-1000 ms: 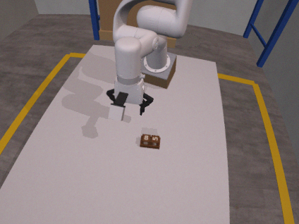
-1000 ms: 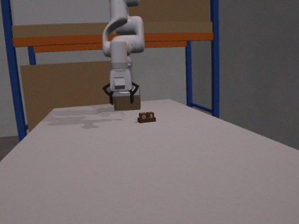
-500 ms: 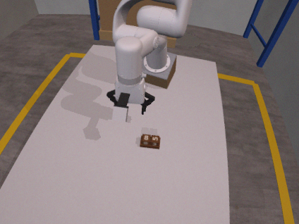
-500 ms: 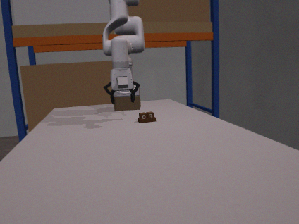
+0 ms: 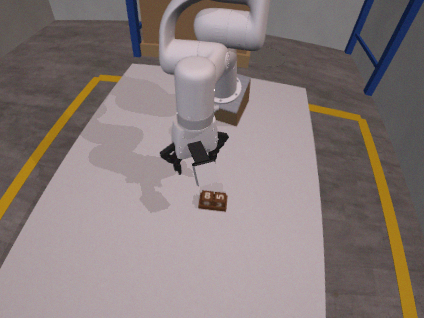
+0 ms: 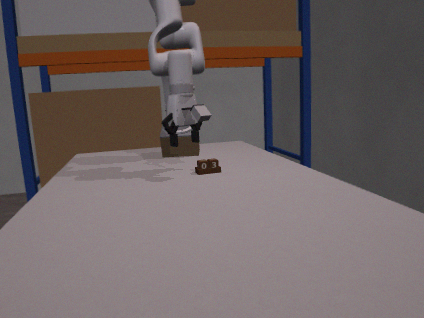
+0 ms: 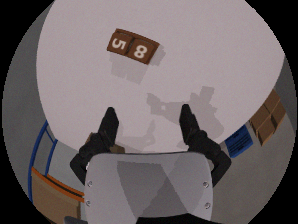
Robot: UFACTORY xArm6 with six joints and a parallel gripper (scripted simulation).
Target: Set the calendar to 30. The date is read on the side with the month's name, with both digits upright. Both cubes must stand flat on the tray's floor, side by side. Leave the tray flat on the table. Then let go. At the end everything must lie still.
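Two brown cubes with white digits sit side by side in a small brown wooden tray (image 5: 213, 206) on the pale grey table top (image 5: 100, 250). Top view: the left cube (image 5: 207, 197) shows 8 on its upper face, the right cube (image 5: 220, 198) shows 5. The white six-joint arm (image 5: 197, 85) reaches down from its brown pedestal (image 5: 241, 109) at the table's far end. Its black two-finger gripper (image 5: 195, 155) hangs above the table, near the tray but on the pedestal side of it, touching nothing. Fingers spread wide, nothing between them. Yellow floor tape (image 5: 385, 200) borders the table; blue rack posts (image 5: 387, 47) stand behind.

Exterior view: the tray (image 6: 208, 171) lies flat on the table. The front faces read 0 on the left cube (image 6: 203, 165) and 3 on the right cube (image 6: 213, 164). No month name can be made out at this size. The gripper (image 6: 182, 134) hangs well above table level, behind and to the left of the tray. A blue and orange shelf rack (image 6: 305, 80) stands at the back.

Wrist view: both black fingers point at bare table, standing fully apart. The tray (image 7: 157, 54) lies beyond the fingertips, slightly left, cubes reading 5 (image 7: 119, 44) and 8 (image 7: 141, 50) from this side.
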